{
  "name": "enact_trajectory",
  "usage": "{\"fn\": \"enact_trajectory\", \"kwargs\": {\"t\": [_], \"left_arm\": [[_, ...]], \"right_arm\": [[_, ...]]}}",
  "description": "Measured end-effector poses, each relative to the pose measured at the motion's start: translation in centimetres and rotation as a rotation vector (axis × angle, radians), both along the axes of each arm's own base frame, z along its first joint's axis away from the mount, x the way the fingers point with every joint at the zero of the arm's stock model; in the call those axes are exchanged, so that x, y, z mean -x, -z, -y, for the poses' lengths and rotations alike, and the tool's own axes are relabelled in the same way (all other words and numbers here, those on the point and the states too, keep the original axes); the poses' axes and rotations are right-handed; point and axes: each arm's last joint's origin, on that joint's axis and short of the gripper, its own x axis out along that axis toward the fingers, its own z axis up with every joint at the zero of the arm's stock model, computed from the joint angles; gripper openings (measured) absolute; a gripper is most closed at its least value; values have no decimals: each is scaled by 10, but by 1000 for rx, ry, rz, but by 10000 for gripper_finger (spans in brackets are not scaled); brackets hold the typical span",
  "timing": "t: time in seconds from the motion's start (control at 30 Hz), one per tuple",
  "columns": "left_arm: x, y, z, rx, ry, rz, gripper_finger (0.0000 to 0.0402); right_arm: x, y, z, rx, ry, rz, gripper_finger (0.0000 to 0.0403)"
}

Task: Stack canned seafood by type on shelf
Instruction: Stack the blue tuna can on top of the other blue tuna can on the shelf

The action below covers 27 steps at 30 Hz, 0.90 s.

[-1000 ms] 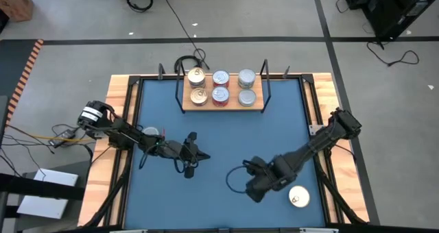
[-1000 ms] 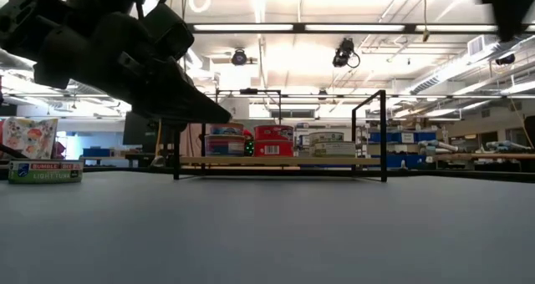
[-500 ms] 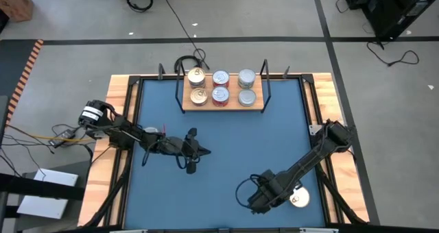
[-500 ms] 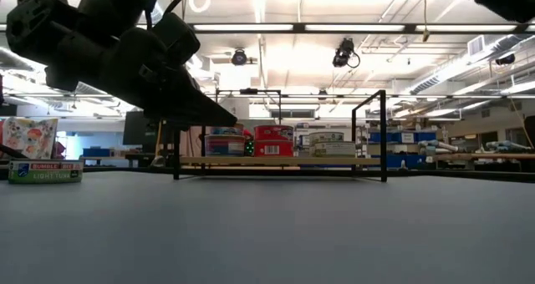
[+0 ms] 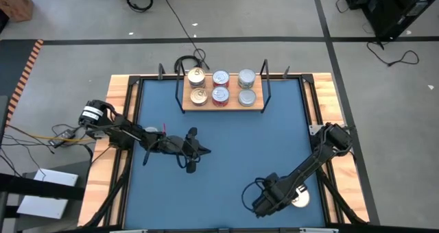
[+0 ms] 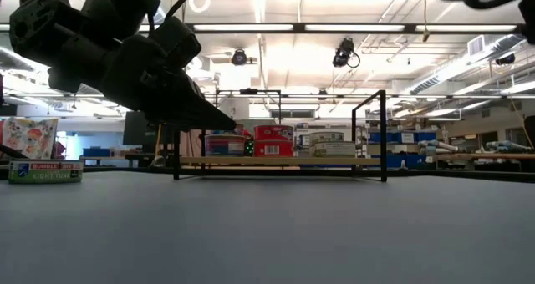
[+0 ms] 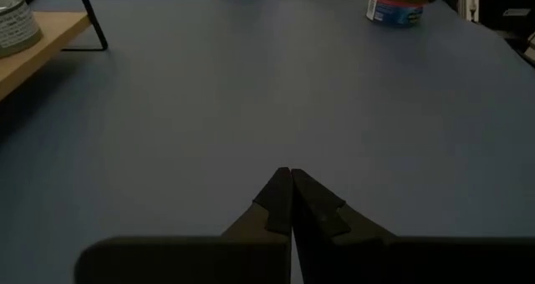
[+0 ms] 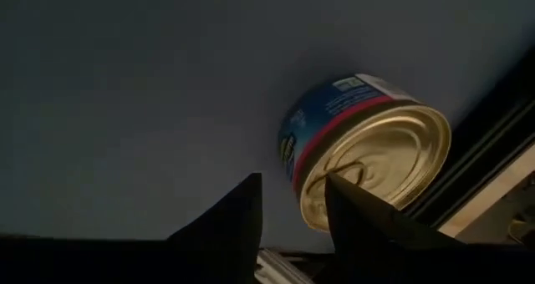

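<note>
high: shelf point(image 5: 223, 104) at far edge of blue surface point(image 5: 226, 140), six tins on it; gold-lidded tin point(image 5: 299, 198) near right corner, right end effector point(image 5: 264, 207) just beside | left wrist: left end effector point(image 7: 291, 192) pressed together, empty | right wrist: fingers point(image 8: 234, 217) spread, pinching nothing, tin just ahead

One camera looked straight down on the desk point(image 5: 219, 157); another sat level at its surface; both showed the shelf point(image 5: 221, 101).
</note>
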Motion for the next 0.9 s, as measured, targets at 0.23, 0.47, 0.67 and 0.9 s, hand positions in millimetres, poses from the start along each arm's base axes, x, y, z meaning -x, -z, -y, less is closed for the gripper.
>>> {"fn": "enact_trajectory", "kwargs": {"t": [0.23, 0.47, 0.67, 0.9], "left_arm": [[0, 0, 0, 0, 1, 2, 6], [0, 0, 0, 0, 1, 3, 6], [0, 0, 0, 0, 0, 2, 6], [0, 0, 0, 0, 0, 3, 6]], "right_arm": [[5, 12, 4, 9, 1, -19, 103], [8, 14, 5, 7, -22, -25, 68], [8, 14, 3, 3, -30, -22, 33], [9, 14, 3, 0, -87, -7, 5]]}}
